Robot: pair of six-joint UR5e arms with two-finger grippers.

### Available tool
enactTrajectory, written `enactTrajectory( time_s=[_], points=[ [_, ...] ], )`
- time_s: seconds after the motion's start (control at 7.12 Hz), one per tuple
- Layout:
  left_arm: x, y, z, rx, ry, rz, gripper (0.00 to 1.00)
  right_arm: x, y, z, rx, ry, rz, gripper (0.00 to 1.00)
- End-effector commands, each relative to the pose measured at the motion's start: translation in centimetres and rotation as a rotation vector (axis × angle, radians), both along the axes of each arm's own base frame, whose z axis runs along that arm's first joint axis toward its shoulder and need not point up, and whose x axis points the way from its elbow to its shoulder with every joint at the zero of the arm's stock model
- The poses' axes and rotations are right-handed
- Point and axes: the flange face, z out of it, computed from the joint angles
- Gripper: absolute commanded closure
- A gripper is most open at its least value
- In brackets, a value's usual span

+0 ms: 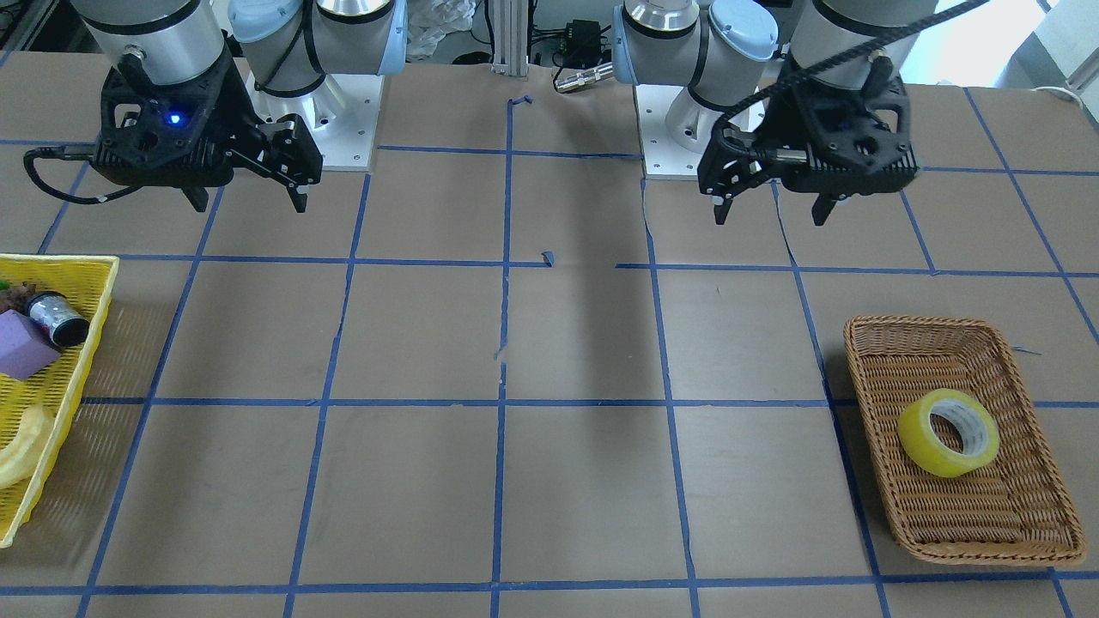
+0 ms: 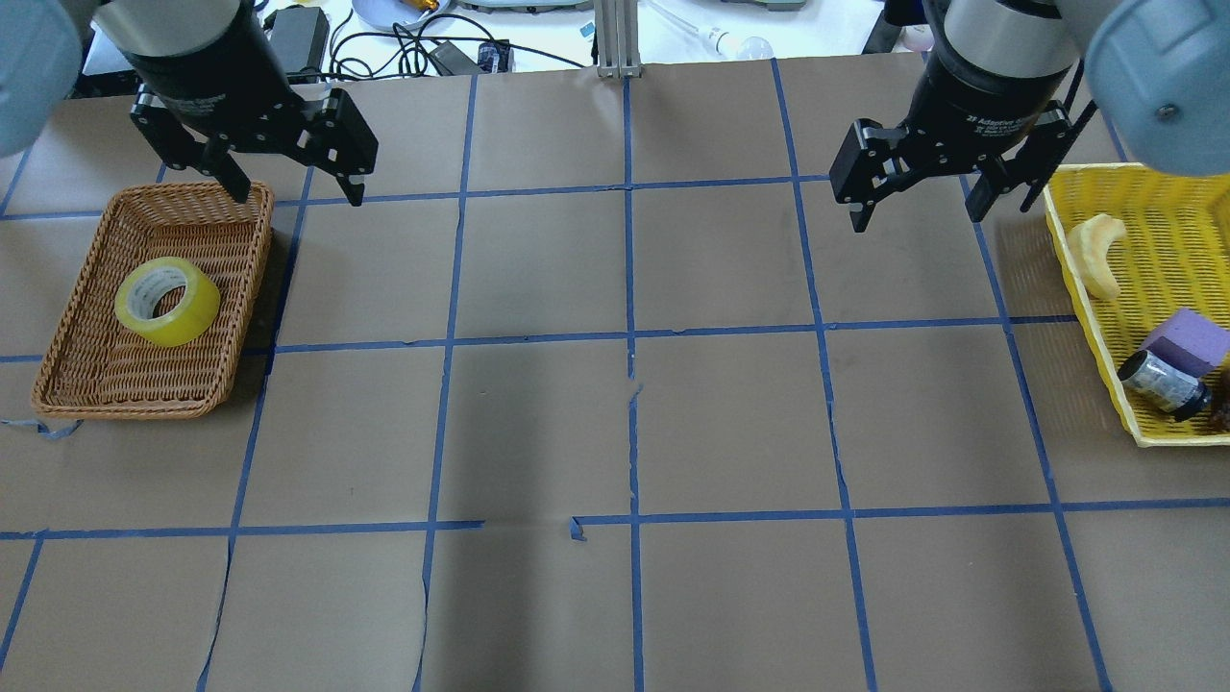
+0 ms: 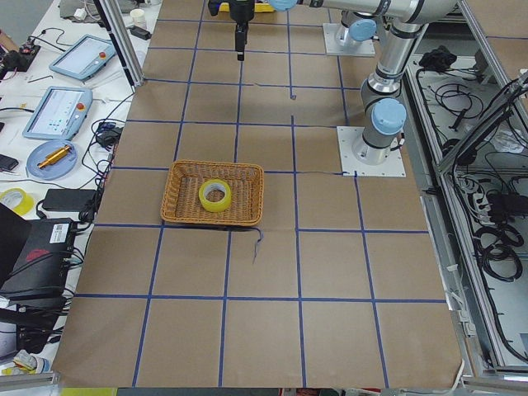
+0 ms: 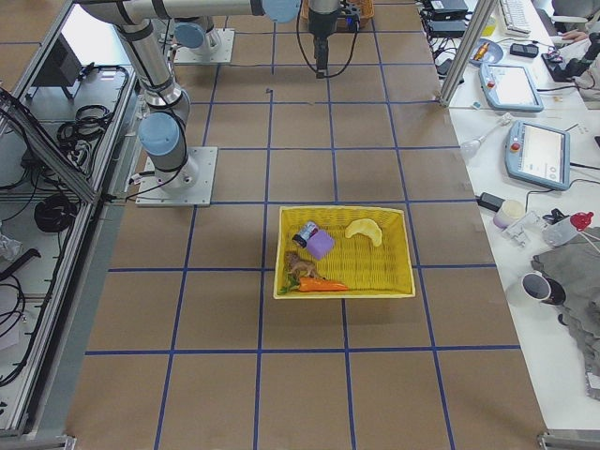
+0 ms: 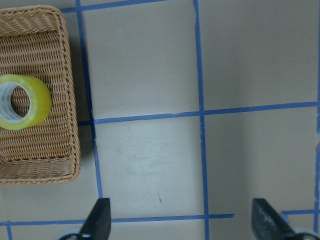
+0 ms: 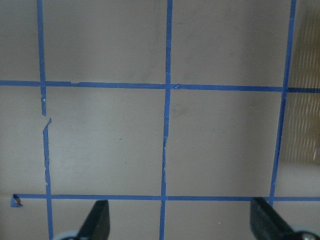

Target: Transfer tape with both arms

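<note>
Overhead exterior | tape (image 2: 187, 309) flat in wicker basket (image 2: 115, 402), hole axis pointing upward | left gripper (image 2: 298, 196) spread, empty | right gripper (image 2: 915, 221) spread, empty

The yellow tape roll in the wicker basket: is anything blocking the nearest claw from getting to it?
Nothing visible does. The tape lies alone in the wicker basket, with only the basket's low rim around it. The left gripper hangs open higher up, near the basket's corner, with clear air between them.
</note>
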Motion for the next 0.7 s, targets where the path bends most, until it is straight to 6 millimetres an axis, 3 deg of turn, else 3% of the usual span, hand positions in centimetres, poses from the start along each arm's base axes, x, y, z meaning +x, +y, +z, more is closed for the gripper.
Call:
enactTrajectory(
  time_s=[0.0,0.56],
  points=[
    [-1.51,2.62,-0.11,-0.001,0.011,0.017,0.0,0.51,0.25,0.11,-0.001,-0.025,0.007,0.0],
    [-1.12,2.58,-0.34,0.005,0.015,0.013,0.0,0.46,0.38,0.05,0.005,-0.021,0.001,0.0]
  ],
)
